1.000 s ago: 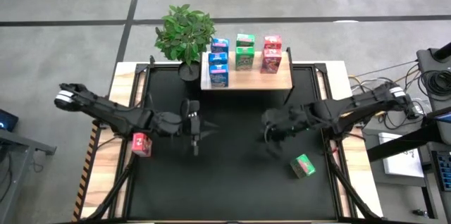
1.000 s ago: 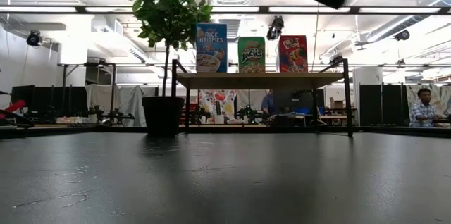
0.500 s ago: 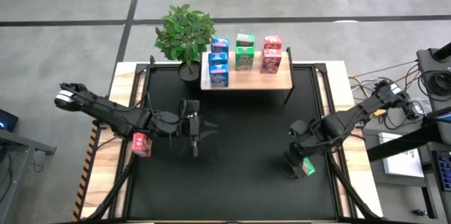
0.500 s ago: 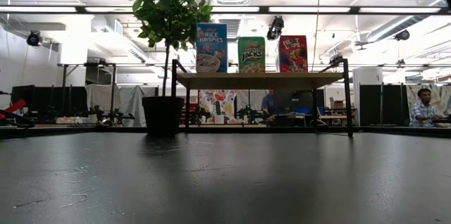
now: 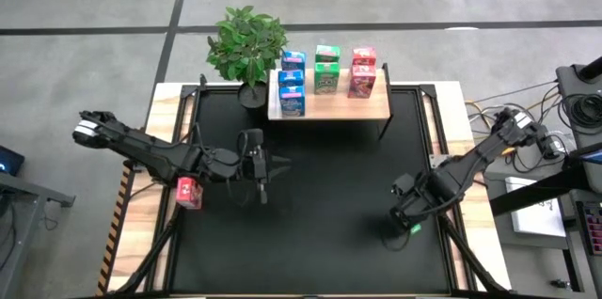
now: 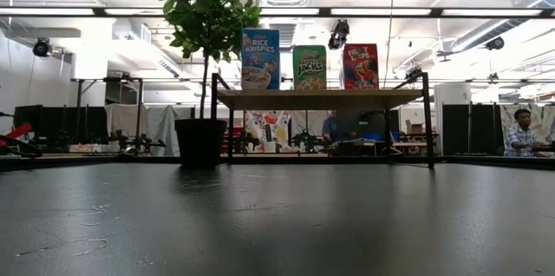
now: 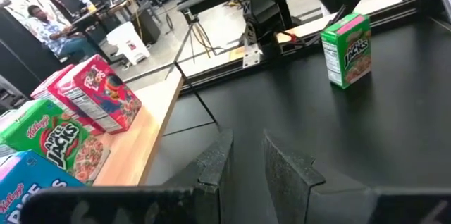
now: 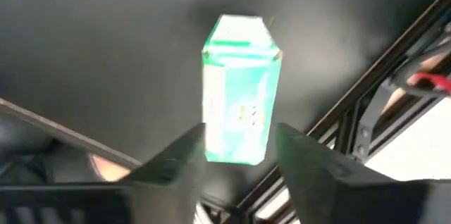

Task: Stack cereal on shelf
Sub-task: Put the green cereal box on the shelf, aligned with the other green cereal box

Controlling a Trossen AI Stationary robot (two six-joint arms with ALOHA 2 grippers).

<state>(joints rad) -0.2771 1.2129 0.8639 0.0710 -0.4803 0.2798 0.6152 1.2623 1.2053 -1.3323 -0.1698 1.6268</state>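
On the black mat near the right edge, a green cereal box (image 8: 239, 90) stands upright on its bottom end; it also shows in the left wrist view (image 7: 346, 49). My right gripper (image 8: 239, 139) hangs over it, pointing down, open, one finger on either side of the box and clear of it; in the high view (image 5: 404, 216) it covers most of the box. Blue (image 5: 292, 81), green (image 5: 326, 69) and red (image 5: 362, 71) boxes stand on the shelf (image 5: 329, 106). One red box (image 5: 189, 192) lies at the left margin. My left gripper (image 7: 243, 150) hovers mid-table, slightly open with nothing between its fingers.
A potted plant (image 5: 246, 45) stands at the shelf's left end. Dark frame rails (image 5: 437, 149) run along the mat's sides. The mat between the two arms (image 5: 329, 196) is bare. A person (image 6: 520, 133) sits in the room beyond the table.
My right gripper has swung from the middle of the mat toward the near right corner, tipped from nearly level to pointing down, and come over the green box. The box has stayed where it was.
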